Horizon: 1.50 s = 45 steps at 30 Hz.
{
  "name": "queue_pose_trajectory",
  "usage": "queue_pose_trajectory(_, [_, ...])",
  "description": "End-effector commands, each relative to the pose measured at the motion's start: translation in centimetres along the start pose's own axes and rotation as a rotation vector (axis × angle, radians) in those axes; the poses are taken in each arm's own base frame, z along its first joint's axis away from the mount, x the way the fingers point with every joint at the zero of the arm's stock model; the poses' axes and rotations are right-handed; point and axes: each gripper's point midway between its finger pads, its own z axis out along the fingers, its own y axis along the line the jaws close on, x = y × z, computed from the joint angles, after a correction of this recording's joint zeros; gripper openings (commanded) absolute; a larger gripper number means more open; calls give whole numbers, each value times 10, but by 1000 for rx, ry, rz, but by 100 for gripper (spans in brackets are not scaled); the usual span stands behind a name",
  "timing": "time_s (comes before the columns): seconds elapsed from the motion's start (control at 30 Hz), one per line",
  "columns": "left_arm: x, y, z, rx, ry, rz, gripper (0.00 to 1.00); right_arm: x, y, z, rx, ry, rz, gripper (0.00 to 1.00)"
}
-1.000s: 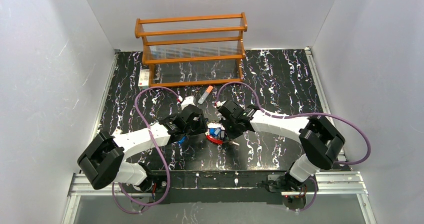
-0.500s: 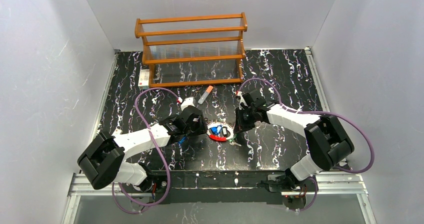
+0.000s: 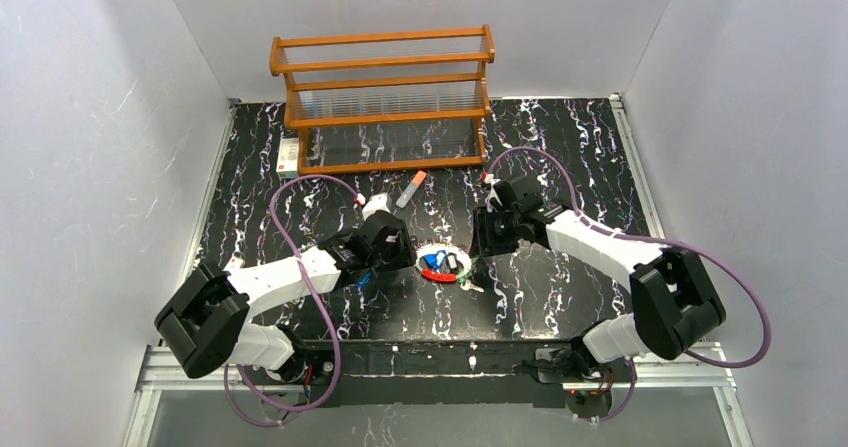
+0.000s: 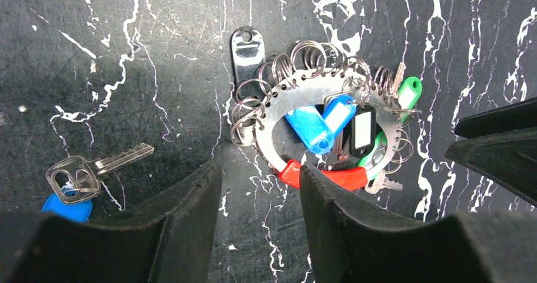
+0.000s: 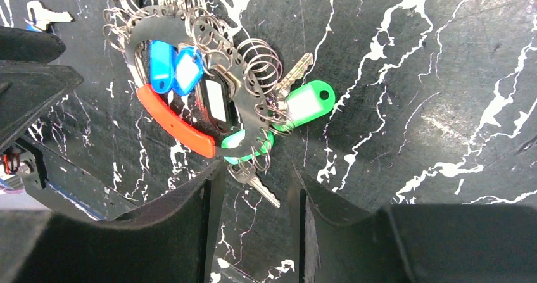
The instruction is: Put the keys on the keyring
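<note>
The keyring (image 3: 441, 265) lies flat on the black table between my two grippers, a silver loop (image 4: 278, 102) with a red section (image 4: 332, 178) and many small wire rings. Keys with blue (image 4: 315, 128) and green (image 4: 410, 92) heads hang on it. A loose blue-headed key (image 4: 95, 168) lies to the left of the ring. My left gripper (image 4: 259, 169) is open, its right fingertip at the red section's end, nothing between the fingers. My right gripper (image 5: 256, 169) is open just short of the ring (image 5: 178, 122). A small silver key (image 5: 258, 185) lies on the table between its fingertips.
A wooden rack (image 3: 385, 97) stands at the back. A grey stick with an orange cap (image 3: 410, 189) lies in front of it, and a small white box (image 3: 288, 154) lies at the rack's left end. A flat metal tab (image 4: 247, 45) lies by the ring.
My right gripper has drawn back to the right, away from the keyring, and has opened. The keyring now lies uncovered on the table. The left arm has stayed still.
</note>
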Motion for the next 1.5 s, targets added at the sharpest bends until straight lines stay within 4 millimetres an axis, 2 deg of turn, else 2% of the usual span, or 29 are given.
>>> queue_pose_trajectory(0.0, [-3, -1, -2, 12, -15, -7, 47, -13, 11, -13, -42, -44, -29, 49])
queue_pose_trajectory(0.17, [-3, -9, 0, 51, -17, -15, 48, -1, 31, -7, -174, 4, 8, 45])
queue_pose_trajectory(0.3, [0, -14, 1, 84, -3, -34, 48, 12, 35, 6, -219, 64, 68, 43])
queue_pose_trajectory(0.53, [10, -27, 5, 171, 23, -79, 48, 26, 21, 20, -171, 112, 116, 38])
queue_pose_trajectory(0.73, [13, -27, 6, 173, 26, -81, 48, 25, 12, 19, -119, 94, 95, 38])
queue_pose_trajectory(1.2, [8, -28, 3, 172, 10, -69, 48, 30, 4, 35, -109, 99, 107, 32])
queue_pose_trajectory(1.33, [6, -29, 2, 170, 9, -54, 48, 28, 2, 38, -99, 92, 107, 25])
queue_pose_trajectory(1.47, [3, -30, 1, 169, 1, -48, 48, 22, 3, 36, -91, 87, 78, 10])
